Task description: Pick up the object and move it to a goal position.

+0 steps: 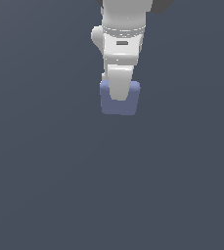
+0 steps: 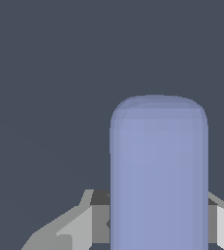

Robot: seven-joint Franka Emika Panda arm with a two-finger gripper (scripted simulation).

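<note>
The end effector [image 1: 119, 95] is straddling the object [image 1: 128, 105] at upper centre, seemingly gripping it. Its fingers are flanking the block (contact is hidden), so lifting is possible.

Open room around block [image 1: 119, 102]

The Franka arm [image 1: 119, 39] is showing glossy white rounded casings, a thin dotted seam ring, and a small dark slot marking; its gripper [image 2: 158, 222] is showing pale grey fingers [image 2: 67, 229] with darker inner faces.
</note>
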